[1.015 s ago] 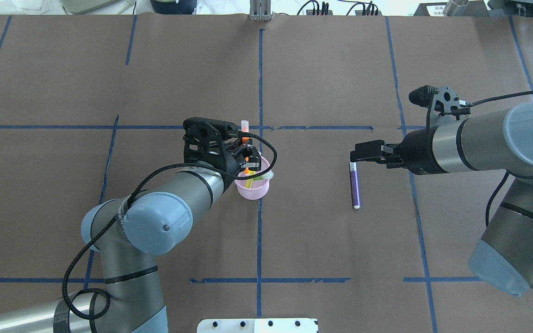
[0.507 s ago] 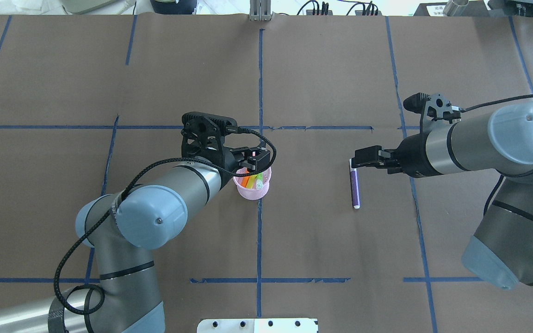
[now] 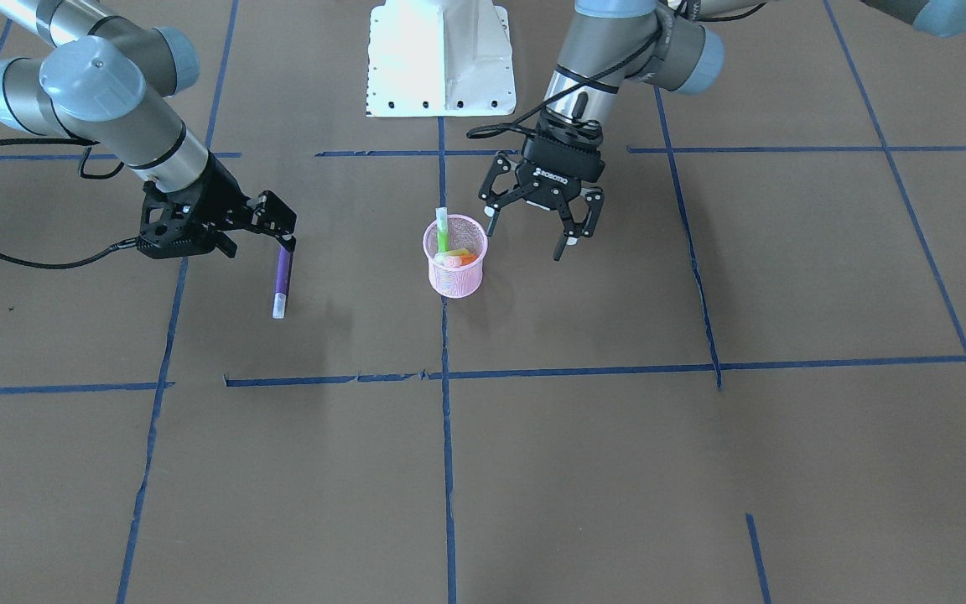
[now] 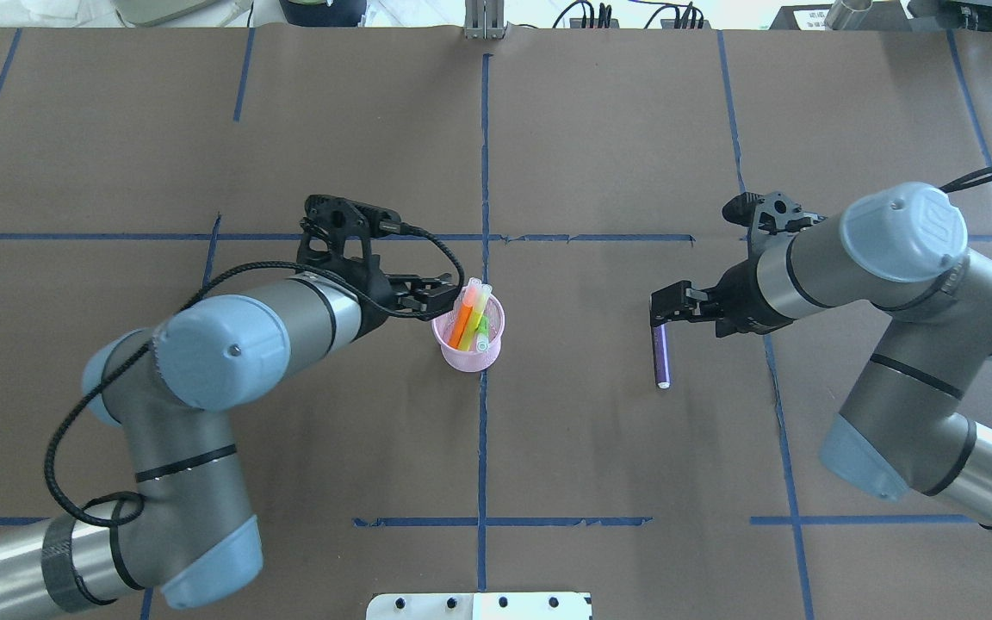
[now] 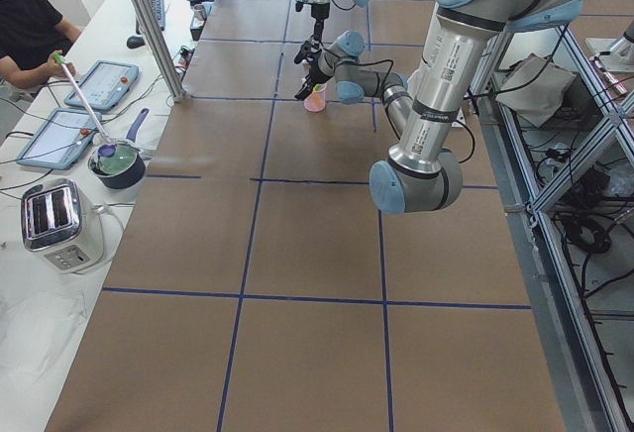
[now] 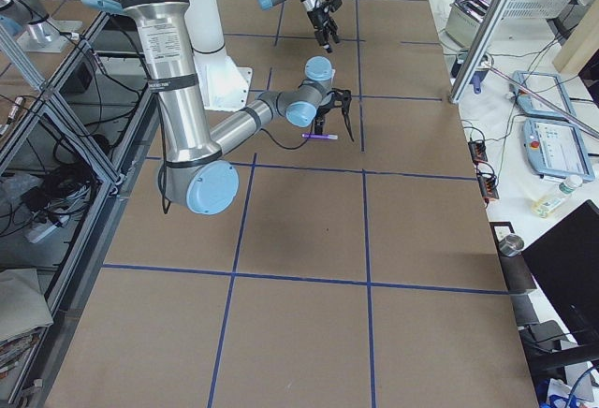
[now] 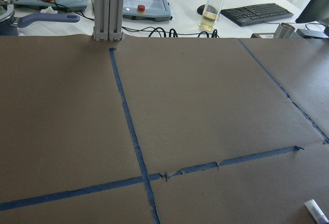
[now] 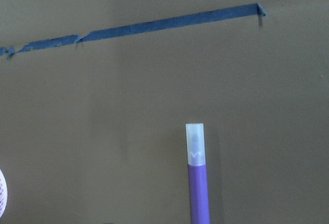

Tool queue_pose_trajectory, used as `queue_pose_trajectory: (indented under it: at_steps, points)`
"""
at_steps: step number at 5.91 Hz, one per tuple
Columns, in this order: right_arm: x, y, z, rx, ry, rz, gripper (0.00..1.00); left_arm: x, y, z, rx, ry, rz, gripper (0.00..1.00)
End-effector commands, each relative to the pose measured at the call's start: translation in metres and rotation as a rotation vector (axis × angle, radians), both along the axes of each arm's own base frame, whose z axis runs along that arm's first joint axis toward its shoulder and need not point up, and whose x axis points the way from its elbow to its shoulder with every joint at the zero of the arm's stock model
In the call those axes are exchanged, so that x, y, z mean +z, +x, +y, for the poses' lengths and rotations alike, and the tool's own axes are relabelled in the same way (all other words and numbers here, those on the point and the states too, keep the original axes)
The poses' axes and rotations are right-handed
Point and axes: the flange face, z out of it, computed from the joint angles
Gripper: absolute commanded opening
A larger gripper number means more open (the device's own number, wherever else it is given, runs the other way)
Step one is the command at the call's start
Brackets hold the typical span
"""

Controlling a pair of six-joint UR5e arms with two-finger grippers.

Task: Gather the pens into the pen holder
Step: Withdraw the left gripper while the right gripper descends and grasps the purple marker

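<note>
Purple pen (image 4: 660,349) lies flat on the table (image 4: 599,448), well right of the pink cup (image 4: 467,355), which holds the orange pen (image 4: 461,327) and green pen (image 4: 480,323).

Right gripper (image 4: 658,310) sits over its far end; the fingers are wide open.

Best approach: straddle the barrel squarely, close, lift, and tip it upright before the cup.

Left gripper (image 3: 527,239) hangs wide open and empty beside the cup; its lettering seems to read ROBOTIQ.

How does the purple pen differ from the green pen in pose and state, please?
The purple pen lies flat on the table, while the green pen stands in the pen holder. The purple pen has the right gripper at one end, though it is not gripped; the green pen is free, with the left gripper open beside the holder. Both are slim with a pale translucent end.
</note>
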Motion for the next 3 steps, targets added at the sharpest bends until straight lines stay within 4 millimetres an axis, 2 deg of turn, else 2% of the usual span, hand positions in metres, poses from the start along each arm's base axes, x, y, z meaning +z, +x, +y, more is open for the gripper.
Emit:
queue_pose_trajectory:
  at_steps: [1, 2, 3]
  points:
    - [-0.016, -0.031, -0.033, -0.033, -0.016, 0.09, 0.99, 0.057, -0.086, -0.014, 0.098, -0.018, -0.223, 1.0]
    - [-0.01, -0.032, -0.037, -0.052, 0.001, 0.114, 0.99, 0.081, -0.103, -0.007, 0.116, -0.014, -0.268, 1.0]
    - [0.011, -0.035, -0.045, -0.084, 0.009, 0.153, 0.99, 0.082, -0.105, -0.006, 0.127, -0.023, -0.269, 1.0]
